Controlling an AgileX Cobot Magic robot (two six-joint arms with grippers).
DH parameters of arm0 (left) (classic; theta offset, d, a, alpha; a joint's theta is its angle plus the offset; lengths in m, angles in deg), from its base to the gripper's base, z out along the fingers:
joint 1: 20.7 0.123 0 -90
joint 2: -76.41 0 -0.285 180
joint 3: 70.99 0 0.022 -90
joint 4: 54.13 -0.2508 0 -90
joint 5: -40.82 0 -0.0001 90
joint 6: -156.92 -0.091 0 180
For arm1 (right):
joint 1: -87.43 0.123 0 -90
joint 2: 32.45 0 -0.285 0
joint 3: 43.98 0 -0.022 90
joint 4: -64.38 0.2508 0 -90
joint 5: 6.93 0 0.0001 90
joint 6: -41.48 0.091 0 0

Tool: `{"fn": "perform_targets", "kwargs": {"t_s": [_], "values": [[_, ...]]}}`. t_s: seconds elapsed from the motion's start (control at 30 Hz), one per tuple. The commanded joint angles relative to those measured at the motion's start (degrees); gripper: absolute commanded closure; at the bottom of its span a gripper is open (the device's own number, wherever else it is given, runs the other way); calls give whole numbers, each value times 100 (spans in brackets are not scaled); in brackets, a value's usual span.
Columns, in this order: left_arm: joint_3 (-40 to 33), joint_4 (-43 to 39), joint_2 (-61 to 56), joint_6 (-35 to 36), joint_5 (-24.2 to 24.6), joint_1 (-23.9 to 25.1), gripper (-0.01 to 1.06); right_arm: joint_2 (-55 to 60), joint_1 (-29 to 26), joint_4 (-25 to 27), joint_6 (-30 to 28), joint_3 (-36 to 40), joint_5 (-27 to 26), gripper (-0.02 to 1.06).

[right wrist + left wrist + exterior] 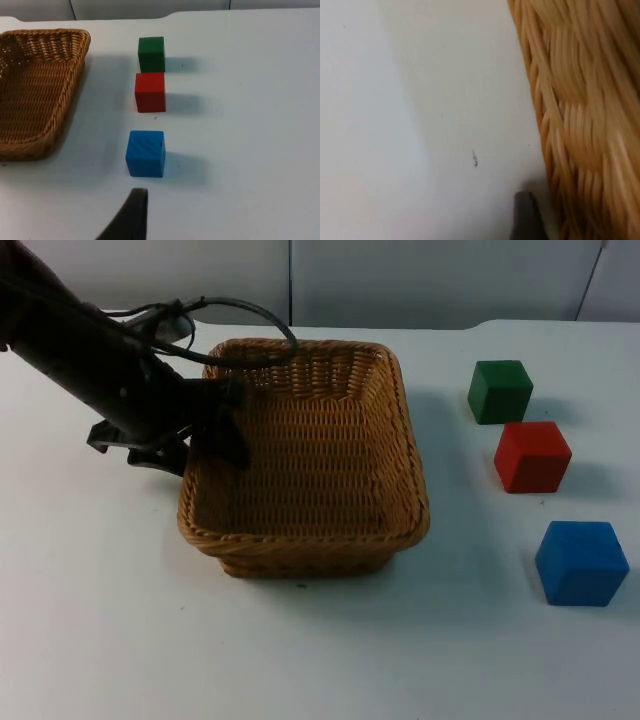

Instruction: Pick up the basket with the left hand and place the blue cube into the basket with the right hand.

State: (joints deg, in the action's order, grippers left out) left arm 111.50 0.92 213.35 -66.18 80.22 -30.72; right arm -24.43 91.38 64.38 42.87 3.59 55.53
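Where your left gripper (222, 425) meets the basket (310, 455), one finger lies inside the left wall and the other part of the gripper sits outside it, so the fingers straddle the rim; whether they are clenched on the wicker or merely around it, I cannot tell. In the left wrist view a black fingertip (526, 216) stands just beside the woven wall of the basket (585, 120), with bare counter (410, 120) next to it. The basket rests flat on the counter (100, 620), upright, with nothing inside it.

As for your right gripper, the right wrist view shows one dark fingertip (131, 214) above the counter, near the blue cube (145, 153) but apart from it; the state of those fingers cannot be told.

The blue cube (581, 562) sits on the counter well to the right of the basket. Note the red cube (532, 456) just behind it and the green cube (500, 391) behind that, the three standing in a row, each apart from its neighbour. Open counter lies between the cubes and the basket's right wall.
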Motion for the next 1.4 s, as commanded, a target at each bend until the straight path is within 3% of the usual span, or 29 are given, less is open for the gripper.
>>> {"fn": "perform_targets", "kwargs": {"t_s": [0.0, 0.07, 0.1, 0.17, 0.2, 0.63, 0.93, 1.37], "values": [[38, 93, 14, 48, 71, -43, 63, -24, -12, -32, 15, 48, -67, 0], [38, 93, 14, 48, 71, -43, 83, -24, -12, -32, 15, 48, -67, 0], [38, 93, 14, 48, 71, -43, 83, -24, -12, -32, 15, 48, -67, 0], [38, 127, 14, 58, 71, -43, 104, -24, -12, -32, 15, 48, -67, 0], [38, 139, 14, 116, 71, -43, 105, -24, -12, -32, 15, 48, -67, 0], [-117, 128, -365, 775, -96, -31, 105, -24, -12, -32, 15, 48, -67, 0], [-966, 155, -1727, 747, -224, 241, 105, -24, -12, -32, 15, 48, -67, 0], [-2694, 620, -3252, 89, 510, 1079, 105, -24, -12, -32, 15, 48, -67, 0]]}}
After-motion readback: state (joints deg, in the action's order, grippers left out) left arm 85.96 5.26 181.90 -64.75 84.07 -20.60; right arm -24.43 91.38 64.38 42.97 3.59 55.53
